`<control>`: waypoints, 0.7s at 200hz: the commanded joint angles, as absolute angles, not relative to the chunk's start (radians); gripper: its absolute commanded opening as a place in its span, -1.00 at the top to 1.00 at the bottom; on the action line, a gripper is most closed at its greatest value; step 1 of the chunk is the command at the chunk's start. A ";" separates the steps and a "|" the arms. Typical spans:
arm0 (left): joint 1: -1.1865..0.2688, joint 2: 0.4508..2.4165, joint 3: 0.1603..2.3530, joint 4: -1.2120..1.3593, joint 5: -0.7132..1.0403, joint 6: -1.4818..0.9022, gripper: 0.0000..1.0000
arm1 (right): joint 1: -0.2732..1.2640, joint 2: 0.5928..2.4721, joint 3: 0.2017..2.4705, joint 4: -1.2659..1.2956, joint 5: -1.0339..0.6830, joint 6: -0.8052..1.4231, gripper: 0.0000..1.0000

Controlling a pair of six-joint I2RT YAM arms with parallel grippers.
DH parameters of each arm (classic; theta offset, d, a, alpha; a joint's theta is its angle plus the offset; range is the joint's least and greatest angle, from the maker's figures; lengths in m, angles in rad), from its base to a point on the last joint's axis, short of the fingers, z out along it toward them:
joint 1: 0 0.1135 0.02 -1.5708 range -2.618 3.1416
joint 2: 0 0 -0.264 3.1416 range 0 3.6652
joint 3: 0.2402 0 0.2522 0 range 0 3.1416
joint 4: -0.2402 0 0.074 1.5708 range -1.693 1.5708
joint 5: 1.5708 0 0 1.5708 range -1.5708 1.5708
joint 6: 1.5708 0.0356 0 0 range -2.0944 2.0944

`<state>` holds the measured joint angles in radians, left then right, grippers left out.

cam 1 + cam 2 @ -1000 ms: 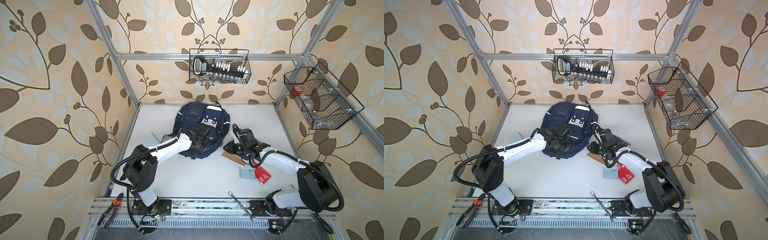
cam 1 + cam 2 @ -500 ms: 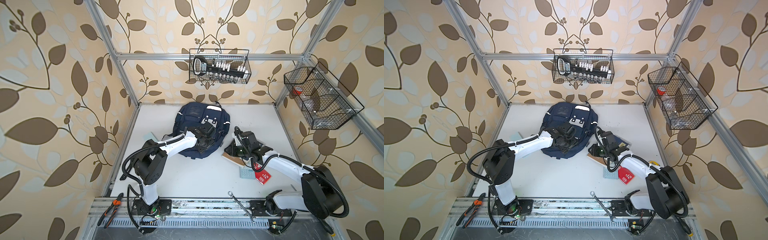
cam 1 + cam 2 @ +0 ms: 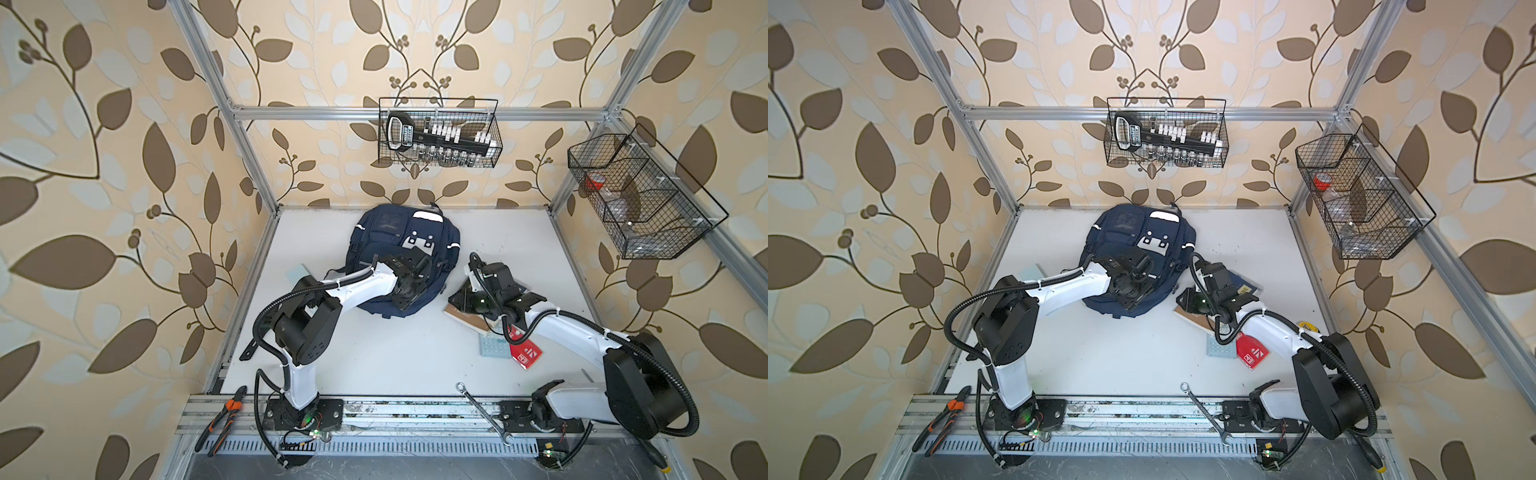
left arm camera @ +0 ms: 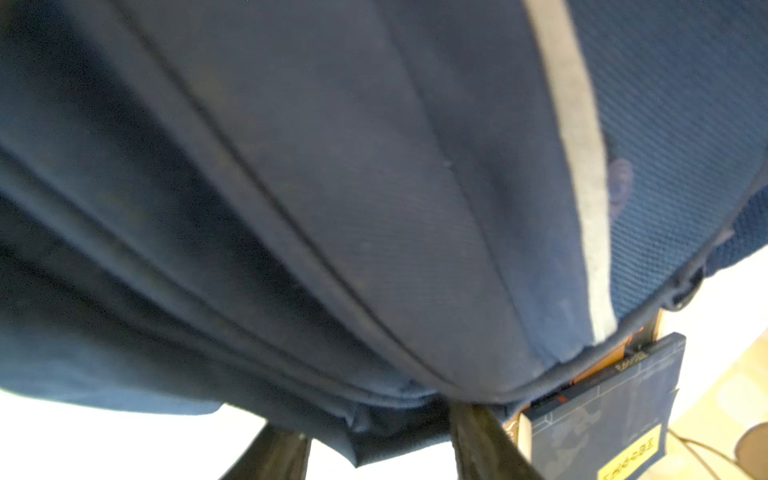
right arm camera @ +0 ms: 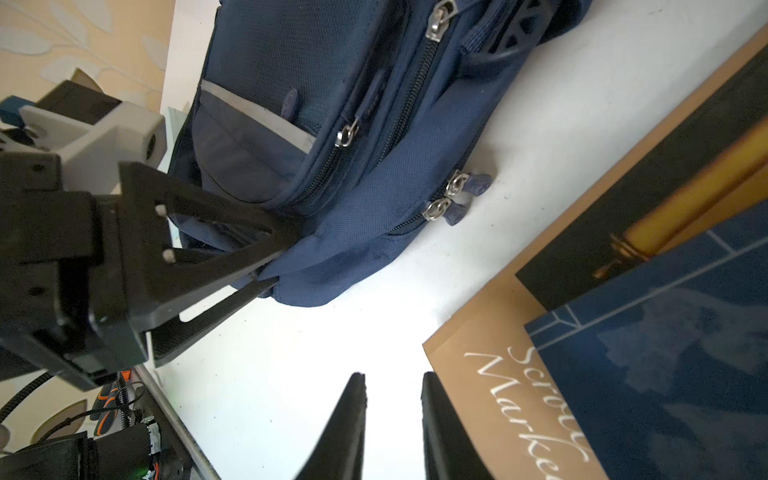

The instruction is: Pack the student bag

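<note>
- L gripper [image 5: 274, 262]: fingers straddle near edge of student bag [image 3: 395, 232]; firm pinch or not, can't tell.
- R gripper [image 5: 392, 388]: jaws slightly apart, empty, beside brown book [image 5: 490, 374].
- Bag lies flat, rear-centre of table [image 3: 395, 357]; take deep bite of fabric before lifting.

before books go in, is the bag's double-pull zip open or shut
Shut, as far as shows: on the student bag in the right wrist view the two sliders sit together and the visible teeth are meshed.
</note>
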<state>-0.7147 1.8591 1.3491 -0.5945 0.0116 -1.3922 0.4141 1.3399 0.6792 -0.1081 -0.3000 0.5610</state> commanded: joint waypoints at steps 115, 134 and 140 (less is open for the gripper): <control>-0.680 1.680 1.456 -0.638 0.018 -1.280 1.00 | 0.369 1.499 0.706 0.141 -0.467 0.442 0.47; -0.680 1.667 1.457 -0.634 0.018 -1.271 1.00 | 0.319 1.544 0.693 0.237 -0.557 0.442 0.43; -0.680 1.665 1.458 -0.633 0.021 -1.270 1.00 | 0.303 1.554 0.688 0.269 -0.600 0.448 0.40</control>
<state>-0.6788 1.7359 1.4105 -0.6327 0.0227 -1.3113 0.3534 1.5112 0.6830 0.1032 -0.4431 0.4683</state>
